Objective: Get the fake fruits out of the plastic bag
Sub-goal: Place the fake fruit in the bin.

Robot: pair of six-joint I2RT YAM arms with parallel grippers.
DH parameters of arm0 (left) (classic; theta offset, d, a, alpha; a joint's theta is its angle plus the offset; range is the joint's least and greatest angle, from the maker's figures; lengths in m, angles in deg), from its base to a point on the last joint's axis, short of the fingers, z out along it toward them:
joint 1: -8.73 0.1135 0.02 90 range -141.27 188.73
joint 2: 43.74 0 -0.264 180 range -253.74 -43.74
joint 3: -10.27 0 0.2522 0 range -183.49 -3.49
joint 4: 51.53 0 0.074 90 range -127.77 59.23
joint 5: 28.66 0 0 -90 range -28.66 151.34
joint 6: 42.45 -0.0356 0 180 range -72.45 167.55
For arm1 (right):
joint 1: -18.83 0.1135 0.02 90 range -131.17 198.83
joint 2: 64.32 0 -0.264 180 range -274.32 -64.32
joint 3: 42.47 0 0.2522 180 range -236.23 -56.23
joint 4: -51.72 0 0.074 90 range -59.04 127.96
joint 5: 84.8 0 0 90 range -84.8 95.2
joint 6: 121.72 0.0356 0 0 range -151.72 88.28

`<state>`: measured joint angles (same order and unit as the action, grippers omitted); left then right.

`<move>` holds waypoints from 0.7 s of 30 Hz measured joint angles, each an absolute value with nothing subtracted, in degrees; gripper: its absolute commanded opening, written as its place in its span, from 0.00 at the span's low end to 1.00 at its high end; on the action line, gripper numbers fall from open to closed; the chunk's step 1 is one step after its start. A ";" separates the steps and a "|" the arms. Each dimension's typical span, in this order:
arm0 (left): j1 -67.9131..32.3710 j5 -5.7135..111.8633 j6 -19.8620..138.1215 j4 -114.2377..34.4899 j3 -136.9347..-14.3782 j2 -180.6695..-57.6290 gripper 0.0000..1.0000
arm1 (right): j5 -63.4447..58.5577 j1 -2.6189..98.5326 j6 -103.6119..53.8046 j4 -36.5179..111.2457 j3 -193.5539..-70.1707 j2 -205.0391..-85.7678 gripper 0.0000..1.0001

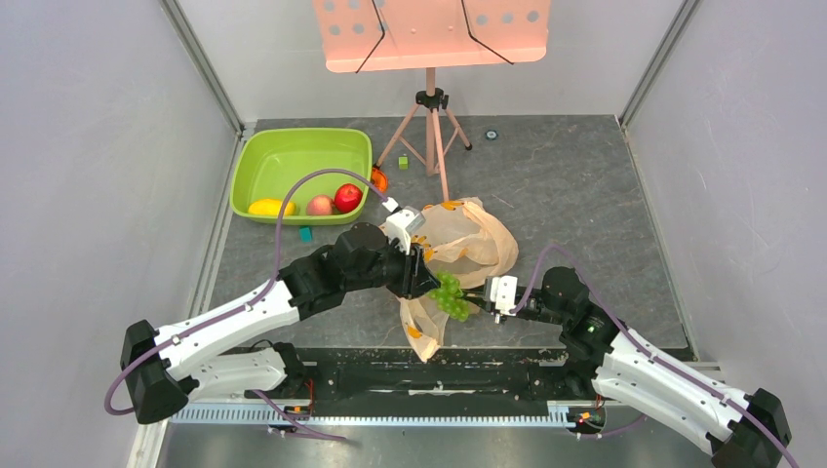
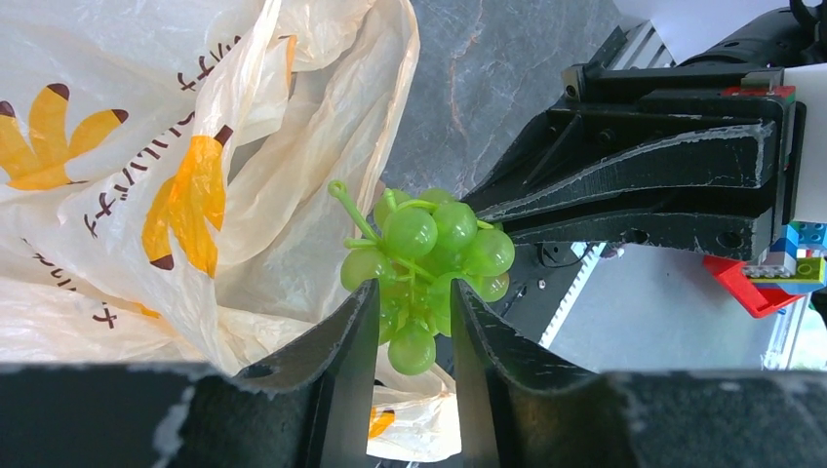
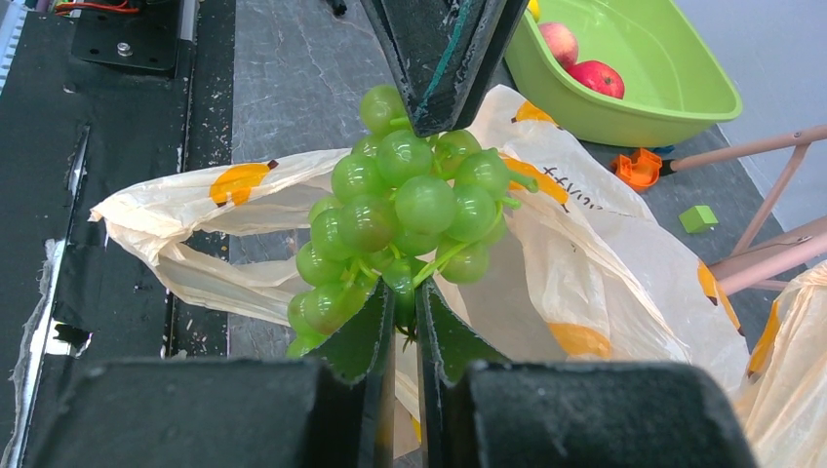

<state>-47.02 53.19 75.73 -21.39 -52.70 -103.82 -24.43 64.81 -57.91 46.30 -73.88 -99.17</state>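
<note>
A green grape bunch [image 1: 451,295] [image 2: 424,244] [image 3: 410,205] hangs over the table's front, just clear of the plastic bag [image 1: 478,239] [image 2: 146,146] [image 3: 605,253], which lies crumpled behind and below it. My right gripper [image 1: 485,297] [image 3: 405,291] is shut on the bunch's lower stem. My left gripper [image 1: 421,276] [image 2: 414,288] straddles the other end with its jaws partly apart, one grape hanging free in the gap. A yellow fruit [image 1: 270,207], a peach [image 1: 319,205] and a red apple [image 1: 347,198] lie in the lime tub [image 1: 302,133].
A pink stand's tripod [image 1: 432,127] rises behind the bag. Near its legs lie an orange piece [image 1: 378,178] and a green cube [image 1: 403,162]; a teal cube [image 1: 305,233] sits beside the tub. Grey walls close both sides.
</note>
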 measured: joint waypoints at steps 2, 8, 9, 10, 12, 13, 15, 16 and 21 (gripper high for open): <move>-47.02 53.17 75.69 -21.13 -52.70 -103.82 0.36 | -24.39 64.81 -57.91 46.17 -73.88 -99.13 0.01; -47.02 52.43 75.63 -20.23 -52.70 -103.80 0.29 | -24.23 64.81 -57.96 46.06 -73.88 -99.02 0.01; -47.02 52.17 75.60 -20.19 -52.70 -103.80 0.27 | -24.23 64.81 -57.96 46.06 -73.86 -98.98 0.01; -47.02 52.06 75.56 -20.16 -52.70 -103.80 0.25 | -24.23 64.81 -57.96 46.06 -73.86 -98.95 0.01; -47.02 51.75 75.47 -20.14 -52.70 -103.80 0.23 | -24.21 64.81 -57.96 46.06 -73.86 -98.89 0.01; -47.02 51.60 75.38 -20.12 -52.70 -103.80 0.22 | -24.19 64.81 -57.96 46.06 -73.86 -98.87 0.01; -47.02 51.14 74.90 -20.08 -52.70 -103.80 0.20 | -24.15 64.81 -58.02 46.06 -73.86 -98.87 0.01; -47.02 50.75 74.12 -20.03 -52.70 -103.80 0.19 | -24.01 64.81 -58.13 46.06 -73.86 -98.87 0.01; -47.02 49.37 72.59 -19.44 -52.70 -103.80 0.22 | -23.69 64.81 -58.35 46.06 -73.86 -98.82 0.01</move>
<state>-47.02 49.37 72.59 -19.44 -52.70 -103.80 -23.69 64.81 -58.35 46.06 -73.86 -98.82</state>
